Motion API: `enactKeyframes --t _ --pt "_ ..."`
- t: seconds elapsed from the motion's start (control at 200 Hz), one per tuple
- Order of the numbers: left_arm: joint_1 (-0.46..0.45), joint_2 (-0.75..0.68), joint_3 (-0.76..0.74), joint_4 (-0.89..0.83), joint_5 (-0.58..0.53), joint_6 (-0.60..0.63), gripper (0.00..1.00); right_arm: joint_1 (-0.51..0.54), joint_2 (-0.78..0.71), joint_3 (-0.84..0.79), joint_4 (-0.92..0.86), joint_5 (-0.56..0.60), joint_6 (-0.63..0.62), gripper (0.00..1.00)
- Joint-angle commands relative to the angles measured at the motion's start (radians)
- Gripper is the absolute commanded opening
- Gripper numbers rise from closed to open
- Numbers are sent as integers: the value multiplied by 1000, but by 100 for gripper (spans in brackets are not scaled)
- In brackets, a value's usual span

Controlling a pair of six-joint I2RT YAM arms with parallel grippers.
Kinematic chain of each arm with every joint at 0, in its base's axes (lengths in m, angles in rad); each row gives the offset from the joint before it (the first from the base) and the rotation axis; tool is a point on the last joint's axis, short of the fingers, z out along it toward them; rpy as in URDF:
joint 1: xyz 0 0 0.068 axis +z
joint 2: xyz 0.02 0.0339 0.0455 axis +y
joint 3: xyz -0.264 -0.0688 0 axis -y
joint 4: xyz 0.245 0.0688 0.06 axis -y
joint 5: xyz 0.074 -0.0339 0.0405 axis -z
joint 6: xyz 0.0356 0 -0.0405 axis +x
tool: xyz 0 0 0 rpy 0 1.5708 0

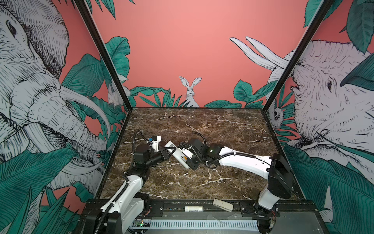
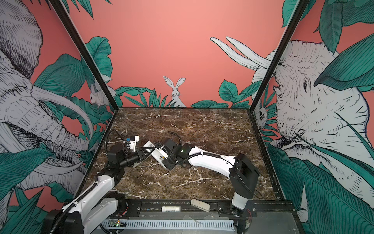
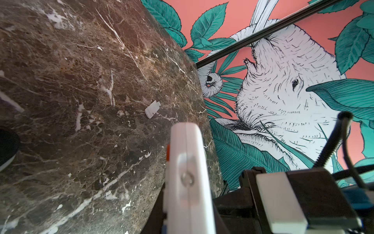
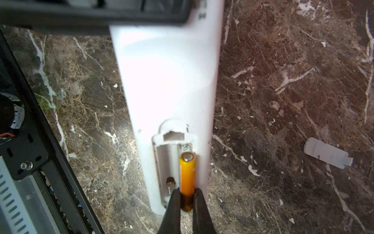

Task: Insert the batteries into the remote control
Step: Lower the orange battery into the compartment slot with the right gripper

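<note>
Brown-veined marble tabletop point(image 1: 202, 182) fills the floor of a booth with jungle mural walls, and the work sits left of its middle. On the left, the left gripper point(image 1: 169, 152) is closed narrowly on the label end of the remote control point(image 1: 178, 155), which runs slantwise toward the front. At its other end the right gripper point(image 4: 187, 194) is pinched nearly shut on the dark end of one orange battery point(image 4: 187, 172), which lies in one slot of the open battery bay point(image 4: 162, 162). The neighbouring slot is empty down to its spring contact point(image 4: 170, 180). The likeliest trouble, I judge, is release too soon: a battery not pressed flat could be kicked out by its contact spring. Pushing down may also lever the remote, since it is held at one end only. The fingers stand inside the bay, so pulling out could drag the battery along. Only the right wrist view shows the bay and the grip. Both wrist views show the loose battery cover point(image 4: 327, 153) on the marble, which both top views hide behind the arm. Both top views alone show both arms together. No view shows a second battery.
</note>
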Motion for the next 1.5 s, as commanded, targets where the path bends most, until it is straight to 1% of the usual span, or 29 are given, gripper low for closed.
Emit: enactKeyframes --t 0.0,0.14,0.525,0.805,1.04,1.265,1.495 --pt "1 -48 48 -29 21 29 0 5 38 53 -64 -16 4 9" --pt "2 -60 42 -35 14 34 0 5 64 88 -113 -22 14 8" --pt "1 -81 36 -48 17 48 0 -2 144 184 -247 15 56 7" --pt "1 -109 53 -162 -20 144 0 -3 153 220 -315 -30 35 7" --pt "1 -107 43 -171 -38 175 0 -2 158 247 -342 -88 23 6" --pt "1 -96 43 -138 -23 158 0 -2 171 266 -337 -103 24 7" --pt "1 -64 26 -41 13 88 0 -3 189 298 -350 -97 23 8"
